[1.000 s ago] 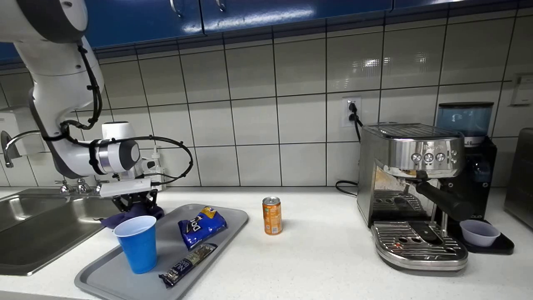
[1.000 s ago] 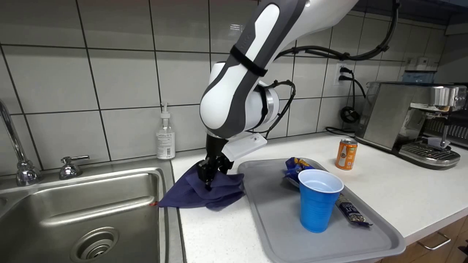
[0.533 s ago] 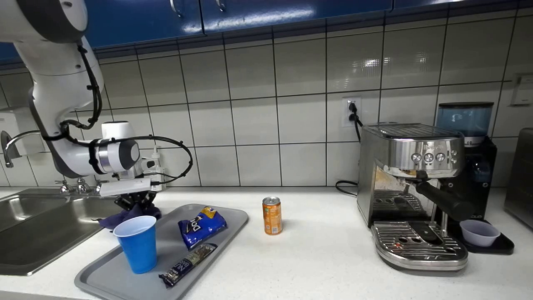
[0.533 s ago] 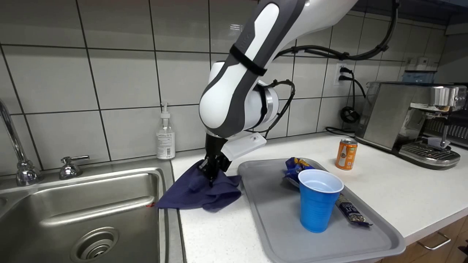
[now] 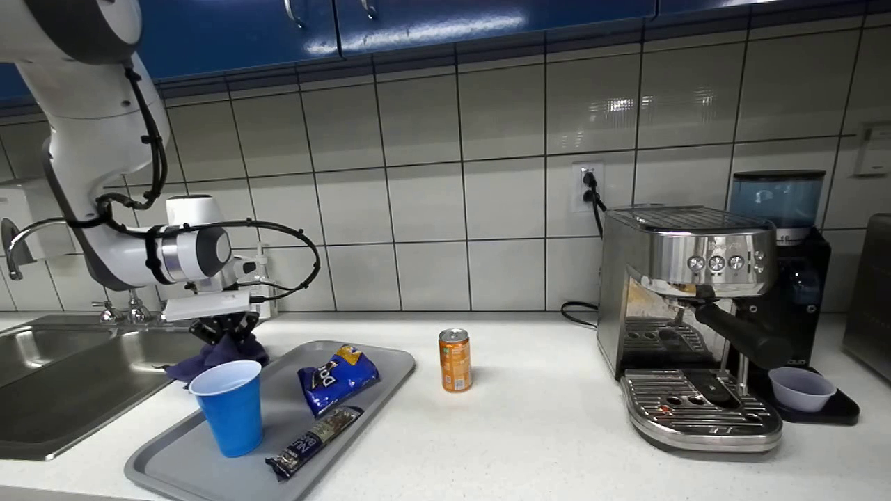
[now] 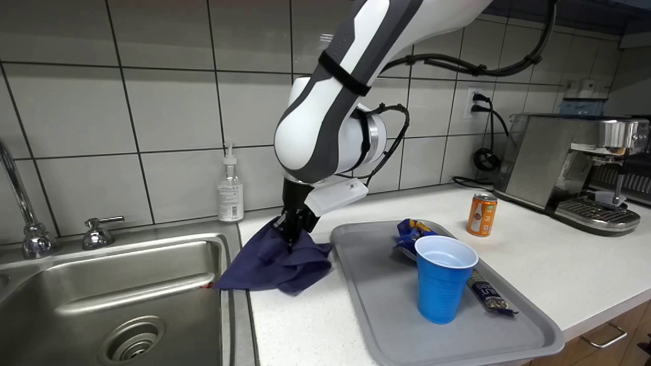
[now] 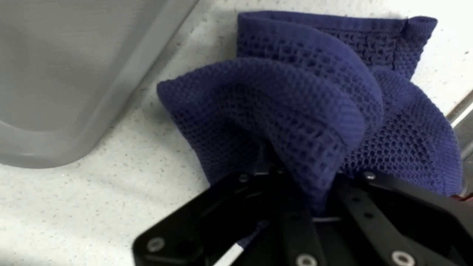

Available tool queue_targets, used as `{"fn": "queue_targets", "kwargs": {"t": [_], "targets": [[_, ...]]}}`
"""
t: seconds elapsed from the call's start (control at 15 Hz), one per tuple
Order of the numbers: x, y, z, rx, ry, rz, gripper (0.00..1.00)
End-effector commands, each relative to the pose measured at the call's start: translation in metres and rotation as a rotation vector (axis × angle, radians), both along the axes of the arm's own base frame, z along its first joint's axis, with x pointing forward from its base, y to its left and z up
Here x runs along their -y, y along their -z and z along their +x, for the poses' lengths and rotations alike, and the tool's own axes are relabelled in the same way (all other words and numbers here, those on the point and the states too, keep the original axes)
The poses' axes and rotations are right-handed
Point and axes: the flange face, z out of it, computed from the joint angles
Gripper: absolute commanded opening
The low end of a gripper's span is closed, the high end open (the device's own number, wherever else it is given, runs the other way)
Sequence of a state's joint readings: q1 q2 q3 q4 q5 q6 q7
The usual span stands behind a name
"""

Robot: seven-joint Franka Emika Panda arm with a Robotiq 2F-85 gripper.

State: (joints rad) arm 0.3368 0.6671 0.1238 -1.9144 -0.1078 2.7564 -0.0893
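Note:
A dark purple-blue woven cloth (image 7: 281, 96) lies bunched on the white counter, its middle drawn up into a peak. My gripper (image 7: 308, 192) is shut on that peak, and a fold of fabric is pinched between the fingers in the wrist view. In an exterior view the cloth (image 6: 274, 269) spreads from beneath the gripper (image 6: 291, 238), one corner reaching over the sink's edge. From the opposite angle the cloth (image 5: 216, 358) is partly hidden behind a blue cup (image 5: 226, 410). The fingertips themselves are buried in the fabric.
Beside the cloth lies a grey tray (image 6: 396, 335) bearing the cup, a blue chip bag (image 5: 337, 379) and a snack bar (image 5: 313, 442). A steel sink (image 6: 152, 284), soap bottle (image 6: 230, 190), orange can (image 5: 455, 360) and espresso machine (image 5: 689, 292) stand around.
The jaws have come together on the cloth. The gripper has risen a little, pulling the cloth's middle up and its near edge slightly toward the sink.

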Motion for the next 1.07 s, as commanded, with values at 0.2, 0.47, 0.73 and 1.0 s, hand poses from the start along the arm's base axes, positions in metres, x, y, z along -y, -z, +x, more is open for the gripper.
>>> {"fn": "queue_targets", "kwargs": {"t": [0.2,0.47,0.73,1.0], "targets": [[0.007,-0.03,-0.007,0.032,0.015,0.011,0.02],[0.014,-0.041,-0.012,0.051,0.026,0.02,0.02],[0.022,-0.053,-0.021,0.082,0.041,0.031,0.02],[0.033,-0.066,-0.034,0.116,0.065,0.044,0.02]]}}
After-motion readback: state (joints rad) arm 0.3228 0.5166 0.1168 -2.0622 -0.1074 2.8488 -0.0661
